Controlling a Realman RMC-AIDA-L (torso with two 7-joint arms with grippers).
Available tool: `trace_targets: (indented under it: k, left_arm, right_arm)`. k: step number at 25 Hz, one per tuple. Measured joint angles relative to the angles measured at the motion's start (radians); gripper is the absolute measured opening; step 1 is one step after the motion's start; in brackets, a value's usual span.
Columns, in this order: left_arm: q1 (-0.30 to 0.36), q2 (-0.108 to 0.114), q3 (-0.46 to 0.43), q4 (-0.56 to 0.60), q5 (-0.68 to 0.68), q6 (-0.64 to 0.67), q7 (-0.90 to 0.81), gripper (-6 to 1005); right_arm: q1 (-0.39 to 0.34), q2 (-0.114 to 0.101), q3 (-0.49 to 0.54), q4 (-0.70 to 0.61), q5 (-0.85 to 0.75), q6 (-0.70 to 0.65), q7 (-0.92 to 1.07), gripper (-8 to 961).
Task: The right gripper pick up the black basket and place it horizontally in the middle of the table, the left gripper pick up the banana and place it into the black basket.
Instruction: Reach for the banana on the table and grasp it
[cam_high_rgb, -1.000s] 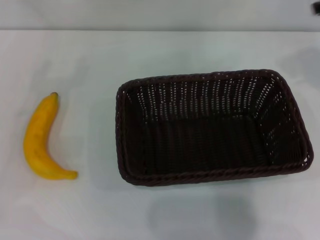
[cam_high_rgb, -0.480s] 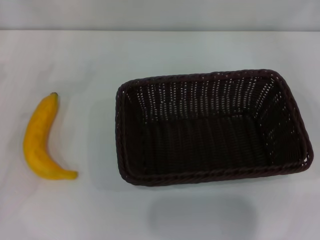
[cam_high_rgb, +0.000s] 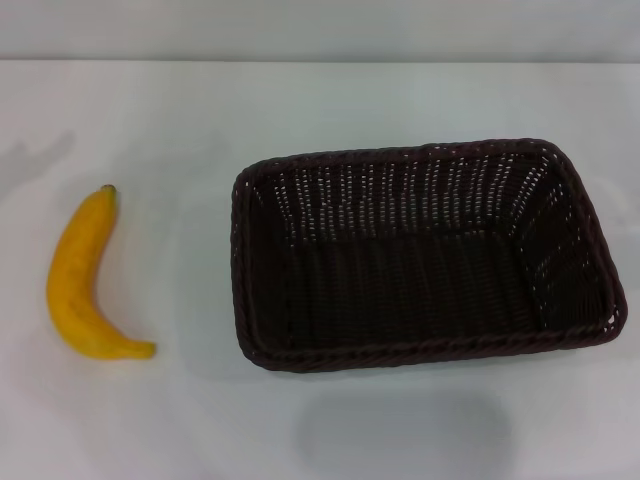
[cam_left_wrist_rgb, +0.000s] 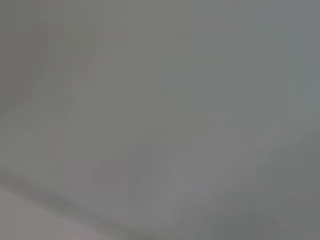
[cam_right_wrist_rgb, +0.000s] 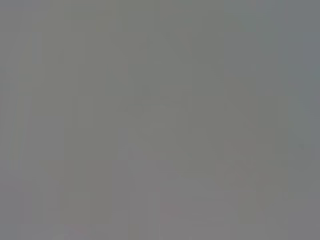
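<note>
no arm and no gripper is seen in the head view, so the pose of the left gripper and of the right gripper cannot be told, and also not how far they are opened or if something is held. only plain grey is given by both wrist views.

the black basket (cam_high_rgb: 420, 255) is laid on the table (cam_high_rgb: 330, 100) with its long side parallel to the near edge, from about the middle toward the right edge. its opening is turned up and nothing is seen inside it.

the banana (cam_high_rgb: 82, 278) is laid flat on the table near the left edge, well apart from the basket, with its dark stem tip pointed to the far edge.
</note>
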Motion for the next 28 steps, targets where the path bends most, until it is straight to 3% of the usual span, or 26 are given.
trace_targets:
  k: [2, 5, 8, 12, 14, 18, 23, 28]
  left_arm:
    - [-0.076, 0.046, 0.001, 0.003, 0.166, -0.116, -0.175, 875]
    - [-0.191, 0.082, -0.013, -0.003, 0.382, -0.28, -0.31, 875]
    - [-0.289, 0.091, -0.064, -0.018, 0.571, -0.423, -0.347, 875]
    - [-0.359, 0.097, -0.088, -0.044, 0.762, -0.53, -0.361, 875]
    - [-0.42, 0.088, -0.072, -0.101, 0.876, -0.553, -0.358, 875]
    - [-0.511, 0.046, -0.017, -0.22, 1.021, -0.526, -0.348, 875]
    - [-0.569, -0.024, -0.002, -0.317, 1.073, -0.456, -0.332, 875]
    - [-0.584, -0.055, 0.024, -0.381, 1.09, -0.421, -0.333, 875]
  right_arm:
    - [-0.003, 0.001, 0.002, 0.011, 0.003, -0.003, -0.045, 676]
    - [-0.004, 0.001, 0.009, 0.026, 0.005, -0.019, -0.077, 676]
    - [0.0, 0.001, 0.014, 0.035, 0.005, -0.034, -0.102, 675]
    - [0.013, 0.002, 0.009, 0.037, 0.004, -0.047, -0.135, 675]
    - [0.007, 0.002, 0.014, 0.038, 0.006, -0.046, -0.137, 675]
    - [-0.004, 0.002, 0.026, 0.038, 0.009, -0.042, -0.137, 675]
    - [-0.009, 0.003, 0.025, 0.038, 0.009, -0.041, -0.142, 675]
    - [-0.015, 0.005, 0.019, 0.04, 0.009, -0.039, -0.143, 675]
